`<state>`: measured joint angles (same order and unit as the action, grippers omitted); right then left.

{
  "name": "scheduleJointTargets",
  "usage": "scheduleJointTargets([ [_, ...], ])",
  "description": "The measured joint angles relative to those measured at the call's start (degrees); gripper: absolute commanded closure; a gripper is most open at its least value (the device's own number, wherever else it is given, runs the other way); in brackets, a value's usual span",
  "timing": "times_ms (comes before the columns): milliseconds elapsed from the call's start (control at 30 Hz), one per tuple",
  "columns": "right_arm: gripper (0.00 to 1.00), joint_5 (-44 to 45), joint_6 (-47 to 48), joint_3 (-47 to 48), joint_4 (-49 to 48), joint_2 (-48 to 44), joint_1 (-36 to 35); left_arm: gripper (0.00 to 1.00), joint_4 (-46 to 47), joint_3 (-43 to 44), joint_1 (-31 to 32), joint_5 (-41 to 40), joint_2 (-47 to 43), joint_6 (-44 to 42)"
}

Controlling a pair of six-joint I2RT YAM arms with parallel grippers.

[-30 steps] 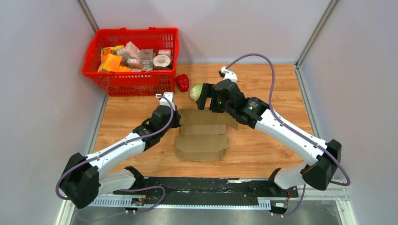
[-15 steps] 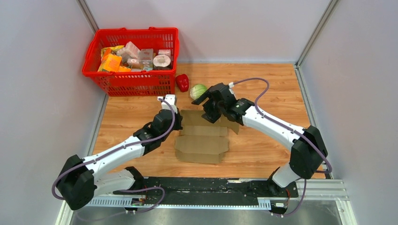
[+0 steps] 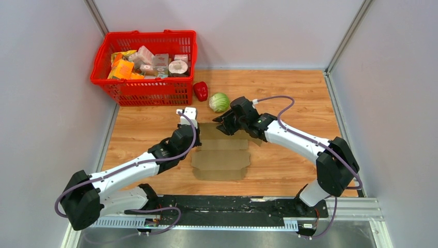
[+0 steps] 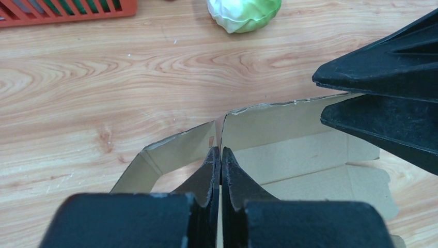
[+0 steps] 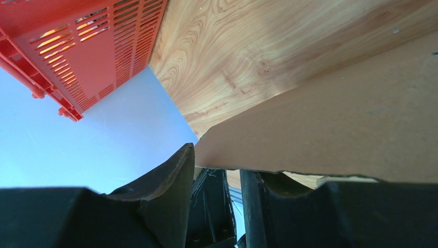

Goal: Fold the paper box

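The paper box (image 3: 222,157) lies mostly flat on the wooden table, brown and unprinted, with its far flaps raised (image 4: 279,124). My left gripper (image 3: 194,135) is at the box's far-left corner. Its fingers (image 4: 221,155) are shut on a thin upright cardboard edge. My right gripper (image 3: 223,126) is at the far flap, well above the table. In the left wrist view its two black fingers (image 4: 382,98) straddle the flap's edge. In the right wrist view the flap (image 5: 330,134) lies across my right gripper (image 5: 219,165), whose jaws stand apart with a gap.
A green cabbage (image 3: 219,102) and a red pepper (image 3: 201,91) sit just beyond the box. A red mesh basket (image 3: 143,34) with several packages stands at the far left. Grey walls close in both sides.
The right gripper came down and left from beside the cabbage onto the box's far flap, its jaws narrowing. The left gripper stayed shut and drew slightly nearer with the box.
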<state>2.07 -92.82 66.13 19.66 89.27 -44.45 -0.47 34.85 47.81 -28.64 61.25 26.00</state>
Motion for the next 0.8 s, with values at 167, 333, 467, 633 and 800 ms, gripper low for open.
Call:
scheduleJointTargets([
  [167,0.7,-0.2,-0.5,-0.7,-0.7,0.0,0.0,1.0,-0.4,0.0,0.5,-1.4,-0.1,-0.5],
  [333,0.85,-0.2,-0.7,-0.7,-1.4,0.0,0.0,1.0,-0.6,0.0,0.9,-1.9,-0.5,-0.6],
  [467,1.0,-0.2,-1.6,-1.9,-3.6,0.0,0.1,0.98,-0.5,-0.9,1.0,-1.6,-1.7,-0.6],
  [633,1.0,-0.6,-1.9,-3.6,-6.2,0.0,0.2,0.68,-1.5,-2.1,1.2,-0.9,-3.5,-0.7],
  [800,1.0,-1.2,-1.9,-8.1,-9.3,-0.1,0.4,0.48,-5.2,-4.9,1.2,-0.9,-14.0,0.4],
])
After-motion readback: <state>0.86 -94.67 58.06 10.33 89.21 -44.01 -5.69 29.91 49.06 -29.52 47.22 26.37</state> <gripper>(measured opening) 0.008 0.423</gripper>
